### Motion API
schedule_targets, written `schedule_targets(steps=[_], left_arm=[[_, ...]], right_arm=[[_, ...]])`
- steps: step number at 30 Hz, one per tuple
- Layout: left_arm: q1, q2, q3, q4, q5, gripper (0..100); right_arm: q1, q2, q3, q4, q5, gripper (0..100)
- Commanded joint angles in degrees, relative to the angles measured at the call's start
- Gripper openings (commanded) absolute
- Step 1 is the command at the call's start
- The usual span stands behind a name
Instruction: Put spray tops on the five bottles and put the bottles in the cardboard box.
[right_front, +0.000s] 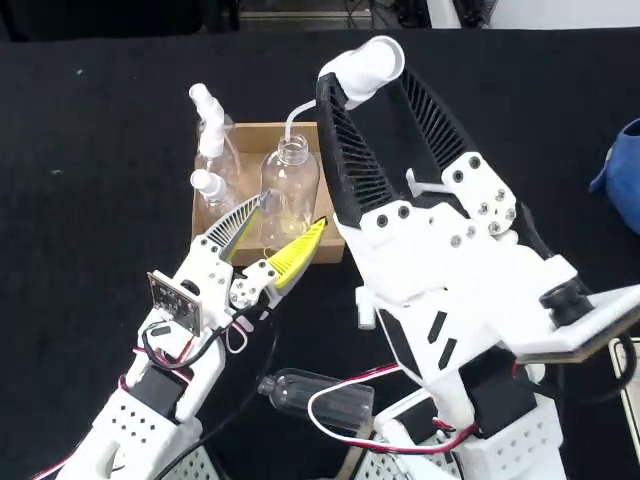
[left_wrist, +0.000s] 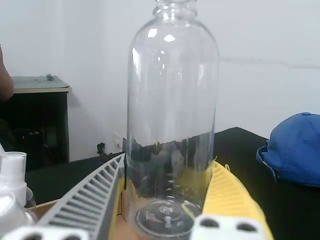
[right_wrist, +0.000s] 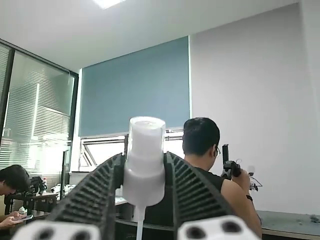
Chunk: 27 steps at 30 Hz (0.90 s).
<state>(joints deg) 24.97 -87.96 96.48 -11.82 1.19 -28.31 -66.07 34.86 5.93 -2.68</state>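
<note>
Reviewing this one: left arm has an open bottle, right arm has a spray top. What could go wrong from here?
1. The spray top in the right gripper trails a thin tube; it could miss the narrow neck and bend.
2. The left gripper grips the bottle low, so pressing down may tilt it.
3. The capped bottles in the cardboard box stand close and might get knocked.
</note>
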Motion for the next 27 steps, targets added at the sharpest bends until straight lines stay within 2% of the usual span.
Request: schedule_targets(steps=[1,5,13,27], left_arm=[[0.7,-0.2,1.4,0.2,0.0,3],[0.7,-0.2,1.4,0.2,0.0,3],[0.7,-0.2,1.4,0.2,0.0,3],[0.7,-0.2,1.4,0.2,0.0,3]], right_arm=[[-1.0,-1.2,-1.8,0.4,-0.4,1.0],[-1.0,-0.9,-1.5,0.8,-0.4,1.0],[-0.9,-1.0,-1.5,14.1,-0.4,1.1],[-0.9,-0.3,-1.5,17.0,-0.4,1.4]])
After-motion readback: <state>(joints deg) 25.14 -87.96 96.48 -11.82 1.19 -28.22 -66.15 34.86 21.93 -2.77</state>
